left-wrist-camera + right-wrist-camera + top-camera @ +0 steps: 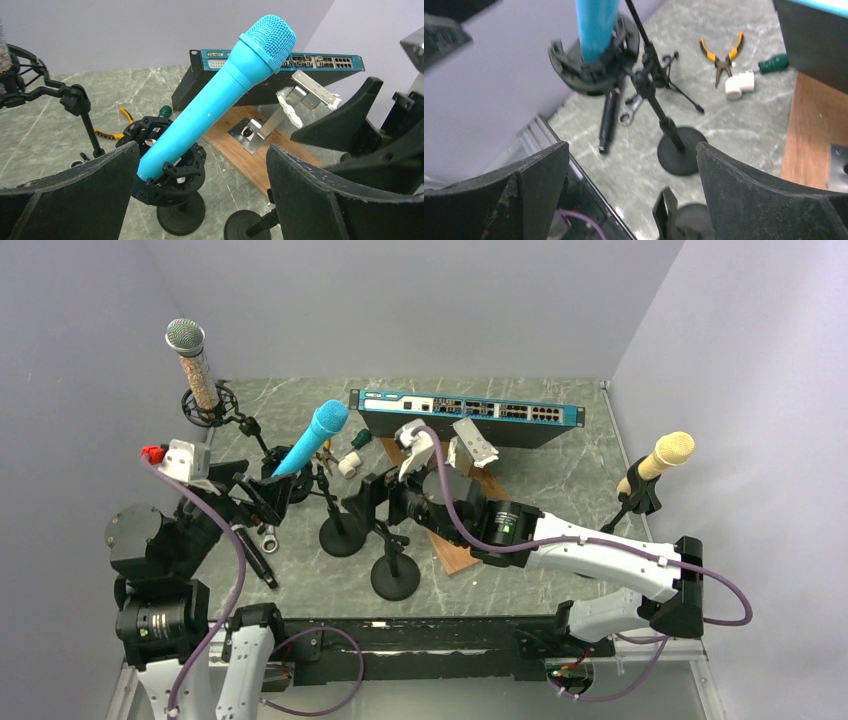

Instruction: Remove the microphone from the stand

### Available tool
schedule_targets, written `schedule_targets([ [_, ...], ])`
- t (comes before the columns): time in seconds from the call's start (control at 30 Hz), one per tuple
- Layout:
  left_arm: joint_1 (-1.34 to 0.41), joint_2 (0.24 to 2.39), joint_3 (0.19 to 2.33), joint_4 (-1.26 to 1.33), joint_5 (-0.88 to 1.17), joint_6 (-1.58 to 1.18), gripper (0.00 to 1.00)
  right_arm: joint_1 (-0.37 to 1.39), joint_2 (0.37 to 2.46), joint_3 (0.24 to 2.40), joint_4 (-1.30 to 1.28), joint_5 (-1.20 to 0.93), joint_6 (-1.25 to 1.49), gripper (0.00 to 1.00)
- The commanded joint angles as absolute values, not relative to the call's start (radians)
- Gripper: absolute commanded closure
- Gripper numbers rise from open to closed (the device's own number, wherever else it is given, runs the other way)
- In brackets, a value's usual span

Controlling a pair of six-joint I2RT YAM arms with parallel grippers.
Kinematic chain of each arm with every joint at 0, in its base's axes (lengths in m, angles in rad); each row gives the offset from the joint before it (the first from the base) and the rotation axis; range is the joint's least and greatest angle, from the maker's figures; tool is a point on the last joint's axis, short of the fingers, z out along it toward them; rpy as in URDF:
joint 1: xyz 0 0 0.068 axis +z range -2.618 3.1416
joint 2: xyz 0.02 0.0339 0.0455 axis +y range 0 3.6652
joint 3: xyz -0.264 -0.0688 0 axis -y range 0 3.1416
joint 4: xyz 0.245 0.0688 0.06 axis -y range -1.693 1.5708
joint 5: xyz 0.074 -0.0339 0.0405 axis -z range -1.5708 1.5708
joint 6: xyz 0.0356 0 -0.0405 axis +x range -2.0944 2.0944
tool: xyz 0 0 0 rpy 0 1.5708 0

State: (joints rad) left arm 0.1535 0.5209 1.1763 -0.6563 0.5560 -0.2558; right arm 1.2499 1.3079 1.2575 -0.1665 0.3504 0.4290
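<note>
On a marble-patterned table (pixel 560 480) crowded with gear, the two robot arms close in from either side on the one job at hand: freeing the blue microphone (pixel 215 100) from its stand (pixel 665 120). A network switch (pixel 470 412) lies along the back edge and a wooden board (pixel 240 150) sits in front of it. We judge both to be bystanders, as are a silver-headed microphone (pixel 190 365) at far left and a yellow microphone (pixel 660 458) at far right, each on a stand of its own.

The blue microphone leans up and to the right, its lower end seated in the black cradle (pixel 172 182) at the top of the stand, its mesh head well clear. We read that tilt as the reason for the left arm's low, head-on line: the left gripper (pixel 203 150) is spread wide, holding nothing, with the barrel framed between its two pads and neither pad touching it. The right gripper (pixel 631 146) is likewise wide open and empty, looking at the cradle and the stem beneath it, seemingly placed to steady the stand while the other arm pulls.

Pliers (pixel 721 52), a screwdriver (pixel 774 62) and a wrench (pixel 629 112) lie loose on the table beyond the stand, near its foot but clear of both grippers.
</note>
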Motion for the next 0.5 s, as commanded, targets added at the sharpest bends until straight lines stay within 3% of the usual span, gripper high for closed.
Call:
schedule_targets([
  [0.0, 0.152, 0.481, 1.199, -0.655, 0.497, -0.198, 0.01, 1.220, 1.300, 1.272, 0.077, 0.367, 0.470, 0.00],
  [0.17, 0.152, 0.501, 1.135, -0.524, 0.606, -0.156, 0.01, 1.193, 1.317, 1.306, 0.078, 0.359, 0.485, 0.00],
  [0.47, 0.109, 0.688, 1.094, -0.350, 0.768, -0.029, 0.01, 1.184, 1.192, 1.162, 0.051, 0.312, 0.487, 0.00],
])
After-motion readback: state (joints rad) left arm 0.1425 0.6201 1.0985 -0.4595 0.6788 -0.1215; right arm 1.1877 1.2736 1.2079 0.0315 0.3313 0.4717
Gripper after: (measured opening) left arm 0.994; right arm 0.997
